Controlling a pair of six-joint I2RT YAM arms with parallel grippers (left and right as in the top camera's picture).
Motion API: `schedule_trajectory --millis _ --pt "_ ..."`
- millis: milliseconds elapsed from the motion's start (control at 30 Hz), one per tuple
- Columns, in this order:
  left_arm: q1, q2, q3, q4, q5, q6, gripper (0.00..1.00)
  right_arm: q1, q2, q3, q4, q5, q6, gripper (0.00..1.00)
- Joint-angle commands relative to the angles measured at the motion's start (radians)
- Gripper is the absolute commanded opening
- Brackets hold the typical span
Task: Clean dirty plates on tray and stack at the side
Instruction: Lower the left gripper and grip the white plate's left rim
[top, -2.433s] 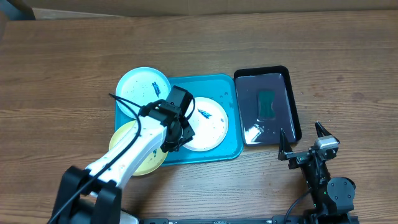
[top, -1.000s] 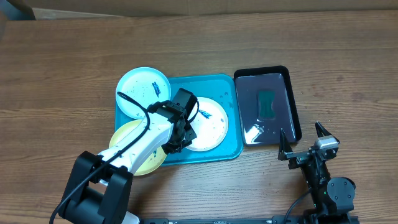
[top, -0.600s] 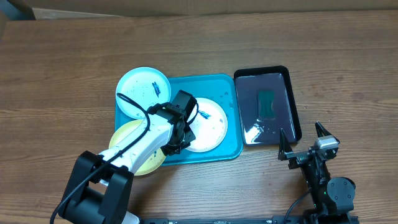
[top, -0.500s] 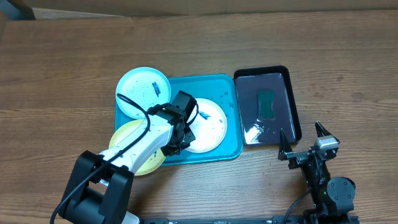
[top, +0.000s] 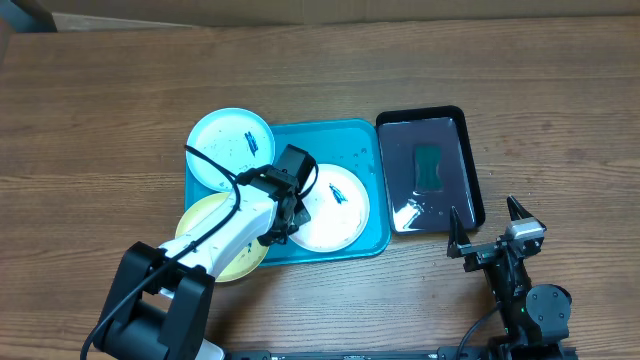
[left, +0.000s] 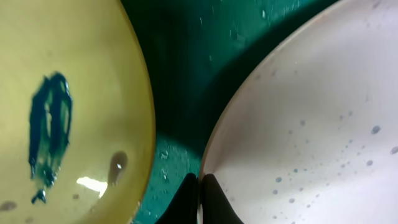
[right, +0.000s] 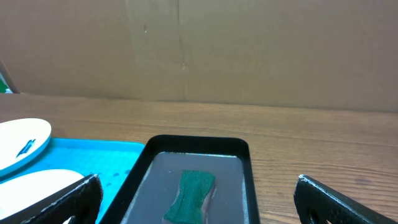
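Plates sit furthest left: the pale blue plate (top: 231, 148) overlaps the upper-left corner of the turquoise tray (top: 365, 145), and the yellow plate (top: 203, 228), smeared dark blue, overlaps its left rim. Just beside them, the left gripper (top: 290, 212) is pinched narrow on the left rim of the white plate (top: 338, 205), which lies inside the tray. The wrist view suggests that edge is tipped up slightly, though this is hard to confirm. Further right, the black tray (top: 400, 145) holds a green sponge (top: 429, 165). The right gripper (top: 483, 210) hangs wide open, well apart, holding nothing. The step in hand appears to be steadying the white plate for cleaning. Next, the right arm likely needs to fetch the sponge and scrub.
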Motion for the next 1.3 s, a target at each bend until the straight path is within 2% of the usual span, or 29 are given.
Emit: schedule_trajectory --millis 0,133,467,733,1067,1267 --pt "0.045 0.008 0.007 0.043 -0.074 0.024 0.04 -0.003 -0.008 -0.01 0.006 0.01 -0.004 1.0" --pt "0.087 0.008 0.007 0.084 -0.056 0.028 0.06 -0.003 -0.008 -0.01 0.006 0.01 -0.004 1.0" --pt "0.095 0.008 0.007 0.13 -0.035 0.174 0.17 -0.003 -0.008 -0.01 0.006 0.01 -0.004 1.0" --pt "0.095 0.008 0.006 0.144 -0.015 0.212 0.17 -0.003 -0.008 -0.01 0.006 0.01 -0.004 1.0" --pt "0.095 0.008 0.006 0.173 0.043 0.315 0.21 -0.003 -0.008 -0.01 0.006 0.01 -0.004 1.0" --pt "0.095 0.008 0.006 0.172 0.042 0.315 0.24 -0.003 -0.008 -0.004 0.004 -0.017 0.003 1.0"
